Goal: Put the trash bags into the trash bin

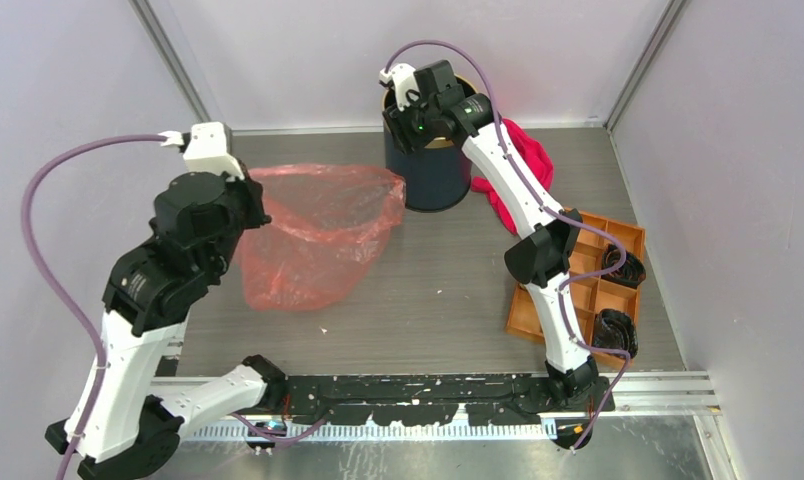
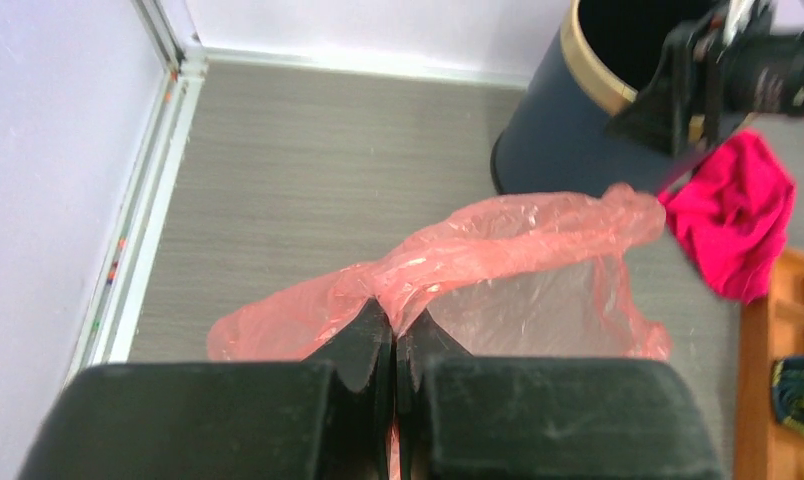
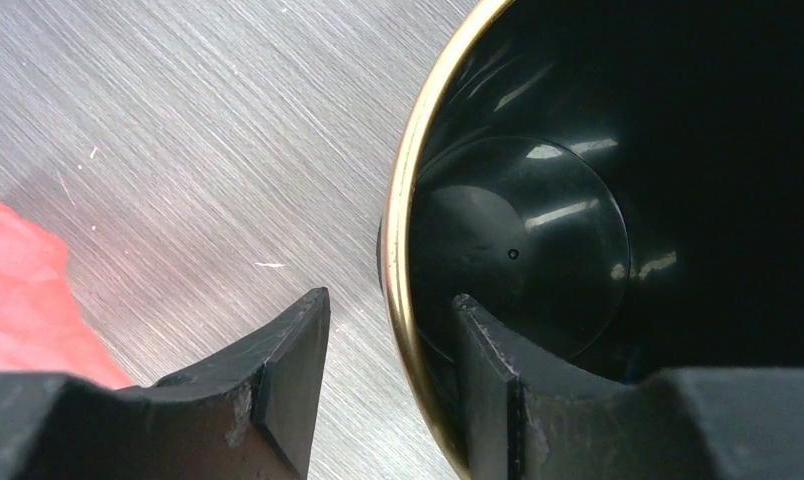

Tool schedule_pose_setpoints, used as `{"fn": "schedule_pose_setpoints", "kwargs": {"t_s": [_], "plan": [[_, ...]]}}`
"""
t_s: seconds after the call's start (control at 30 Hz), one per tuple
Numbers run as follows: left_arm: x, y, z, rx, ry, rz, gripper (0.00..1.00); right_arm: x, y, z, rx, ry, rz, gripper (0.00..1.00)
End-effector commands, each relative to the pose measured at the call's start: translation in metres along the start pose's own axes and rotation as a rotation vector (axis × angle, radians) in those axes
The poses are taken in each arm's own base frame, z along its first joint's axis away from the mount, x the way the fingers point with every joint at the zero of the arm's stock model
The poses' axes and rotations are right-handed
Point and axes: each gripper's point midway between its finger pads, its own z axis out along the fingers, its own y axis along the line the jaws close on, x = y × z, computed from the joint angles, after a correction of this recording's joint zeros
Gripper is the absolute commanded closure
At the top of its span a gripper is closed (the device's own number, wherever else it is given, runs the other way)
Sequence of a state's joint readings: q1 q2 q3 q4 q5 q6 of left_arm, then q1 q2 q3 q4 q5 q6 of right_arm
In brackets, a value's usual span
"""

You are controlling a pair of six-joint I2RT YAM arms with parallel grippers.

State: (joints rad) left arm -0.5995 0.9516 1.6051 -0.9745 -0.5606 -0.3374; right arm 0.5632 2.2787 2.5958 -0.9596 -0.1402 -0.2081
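The grey brushed worktop (image 1: 448,290) is carrying everything but the bag. The thin translucent red-pink plastic bag (image 1: 313,235) is spreading left of centre in the top view. One corner is ending just beside the dark navy cylindrical bin with a gold rim (image 1: 433,175) at upper centre. The left tool (image 2: 393,325) is clamping the bag's film, its fingers together. The right tool (image 3: 390,300) is holding its fingers apart, one inside the bin's rim and one outside.

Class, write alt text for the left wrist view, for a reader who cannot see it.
The left arm's jaws, shut at the bottom edge, pinch a wrinkly pink plastic bag that stretches toward a gold-rimmed navy bin. The right arm's jaws sit at its rim; a magenta cloth lies beside the bin.
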Motion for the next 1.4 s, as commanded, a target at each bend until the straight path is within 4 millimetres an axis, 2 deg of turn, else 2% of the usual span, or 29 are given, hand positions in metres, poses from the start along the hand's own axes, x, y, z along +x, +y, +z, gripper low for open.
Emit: {"fn": "schedule_pose_setpoints", "kwargs": {"t_s": [0.0,0.2,0.37,0.5,0.7,0.83,0.9,1.03,1.1,1.23,1.37], "plan": [[-0.062,0.017,-0.025,-0.042,-0.212,-0.138,0.99,0.013,0.017,-0.003,-0.063,0.057,0.008,0.47],[-0.095,0.033,-0.048,-0.068,-0.340,-0.225,1.00,0.023,0.018,0.005,-0.073,0.083,0.005,0.48],[-0.108,0.035,-0.056,-0.054,-0.396,-0.283,0.99,0.027,0.026,0.004,-0.106,0.100,0.016,0.55],[-0.113,0.033,-0.058,-0.035,-0.423,-0.308,0.99,0.029,0.034,-0.002,-0.115,0.119,0.025,0.64],[-0.119,0.031,-0.057,-0.029,-0.438,-0.305,0.99,0.032,0.052,-0.010,-0.143,0.146,0.033,0.67],[-0.120,0.030,-0.056,-0.028,-0.441,-0.300,0.99,0.030,0.061,-0.014,-0.163,0.140,0.061,0.67],[-0.120,0.029,-0.055,-0.025,-0.441,-0.299,0.99,0.029,0.058,-0.014,-0.154,0.135,0.065,0.62],[-0.116,0.029,-0.055,-0.024,-0.441,-0.300,0.99,0.035,0.053,-0.007,-0.118,0.157,0.059,0.61],[-0.115,0.031,-0.056,-0.025,-0.443,-0.300,0.99,0.037,0.050,-0.003,-0.110,0.164,0.059,0.64],[-0.114,0.034,-0.058,-0.032,-0.450,-0.301,0.99,0.035,0.055,-0.007,-0.130,0.165,0.079,0.79],[-0.114,0.032,-0.056,-0.031,-0.448,-0.301,1.00,0.028,0.068,-0.021,-0.167,0.147,0.118,0.81]]}}
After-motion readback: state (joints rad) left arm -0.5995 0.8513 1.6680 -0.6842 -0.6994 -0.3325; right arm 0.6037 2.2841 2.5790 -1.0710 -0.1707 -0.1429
